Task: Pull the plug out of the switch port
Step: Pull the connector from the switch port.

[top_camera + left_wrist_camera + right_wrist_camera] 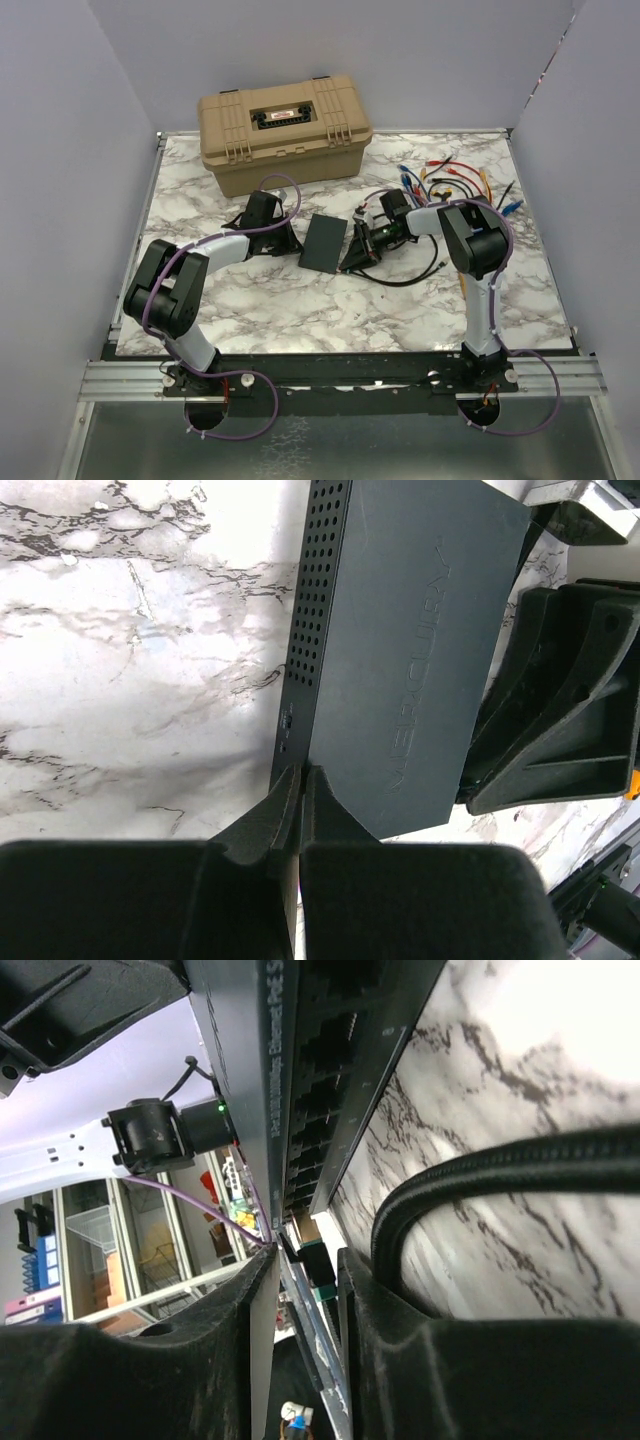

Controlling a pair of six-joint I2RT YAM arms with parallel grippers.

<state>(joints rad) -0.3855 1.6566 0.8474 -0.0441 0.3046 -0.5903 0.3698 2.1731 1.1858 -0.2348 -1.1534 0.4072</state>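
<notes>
Grasp stage of the unplugging. Switch (325, 243) lies flat at mid-tabletop (300, 320), between the two arms. Left claw (302, 780), fully shut and holding nothing, sets its tips against the switch's vented side edge, apparently as a brace. Right claw (305, 1256) stands partly open at the port face, straddling a small dark plug (318, 1263) in the port row; whether its pads touch the plug cannot be told. Next move, by judgement: clamp the plug body firmly, then draw straight out along the port axis, minding the black cable (500, 1185) alongside.
</notes>
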